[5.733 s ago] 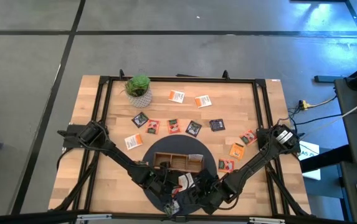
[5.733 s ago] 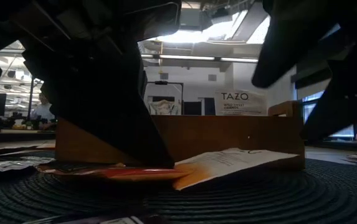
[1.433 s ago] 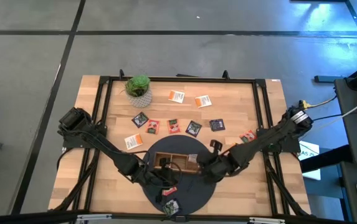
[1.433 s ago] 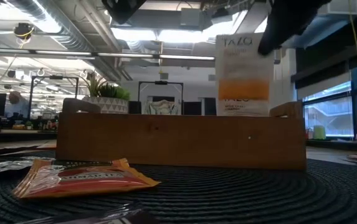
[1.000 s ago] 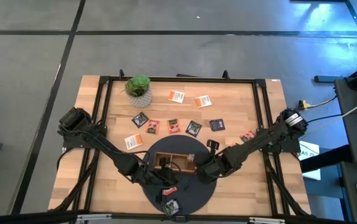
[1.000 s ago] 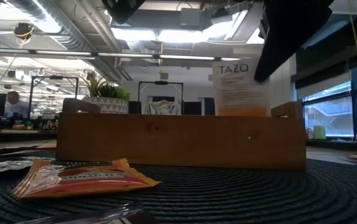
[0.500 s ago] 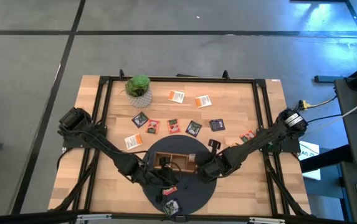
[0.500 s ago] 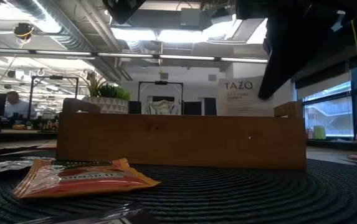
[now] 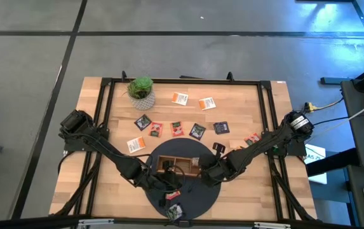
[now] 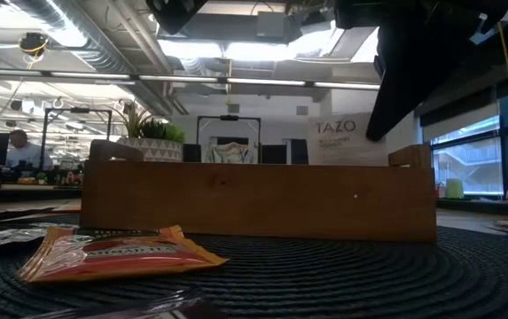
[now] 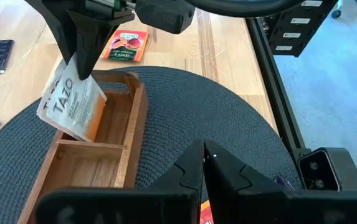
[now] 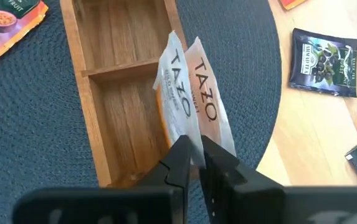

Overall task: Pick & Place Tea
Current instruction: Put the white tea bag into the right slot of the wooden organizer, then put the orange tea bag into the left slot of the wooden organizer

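The brown wooden tray (image 9: 180, 164) lies on a round dark mat (image 9: 194, 194). My right gripper (image 12: 194, 146) is above the tray's right end compartment, shut on a white-orange TAZO tea packet (image 12: 206, 102), which also shows in the left wrist view (image 11: 72, 109). A second white-orange packet (image 12: 175, 84) stands close beside it in the same compartment. My left gripper (image 11: 204, 163) is shut and empty over the mat, just near of the tray. A red-orange packet (image 10: 121, 252) lies flat on the mat. My right gripper pinches the white-orange packet by its upper edge (image 11: 86, 79) between its two fingers, coming from above and pointing down. The packet hangs tilted below the fingers, its lower part inside the tray's right compartment (image 10: 347, 142). I cannot tell whether its lower edge rests on the tray's floor.
Several tea packets lie on the bare wood beyond the mat, among them a dark one (image 9: 197, 131), a red one (image 9: 177, 129) and a white-orange one (image 9: 180, 98). A potted plant (image 9: 141, 91) stands at the far left. A dark packet (image 9: 174, 210) lies on the mat's near side.
My right gripper has gone down over the tray's right compartment. The white-orange packet has sunk with it, so that less of it shows above the tray's wall in the low view.
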`<state>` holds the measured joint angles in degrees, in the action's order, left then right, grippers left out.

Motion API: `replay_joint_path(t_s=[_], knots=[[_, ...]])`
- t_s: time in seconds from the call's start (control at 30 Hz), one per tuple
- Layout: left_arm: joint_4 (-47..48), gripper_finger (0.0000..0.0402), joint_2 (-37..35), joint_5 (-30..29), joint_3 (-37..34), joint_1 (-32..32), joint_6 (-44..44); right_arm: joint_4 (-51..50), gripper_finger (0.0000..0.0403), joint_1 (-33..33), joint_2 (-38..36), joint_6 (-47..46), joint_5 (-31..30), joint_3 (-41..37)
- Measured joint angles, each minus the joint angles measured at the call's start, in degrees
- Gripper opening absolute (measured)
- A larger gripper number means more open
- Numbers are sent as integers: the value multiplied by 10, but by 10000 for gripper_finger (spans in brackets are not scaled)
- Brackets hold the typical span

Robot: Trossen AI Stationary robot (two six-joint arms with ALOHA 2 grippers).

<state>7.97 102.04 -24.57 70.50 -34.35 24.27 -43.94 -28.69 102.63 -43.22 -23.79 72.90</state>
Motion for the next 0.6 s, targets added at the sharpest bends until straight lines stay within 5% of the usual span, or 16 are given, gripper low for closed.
replay_joint_path(t_s=[0.33,0.6], knots=[[0,10,0,1,0,0,0,-15,52,1,-3,-18,-20,4],[88,7,0,28,1,-12,51,-79,53,0,-4,-61,-28,92]])
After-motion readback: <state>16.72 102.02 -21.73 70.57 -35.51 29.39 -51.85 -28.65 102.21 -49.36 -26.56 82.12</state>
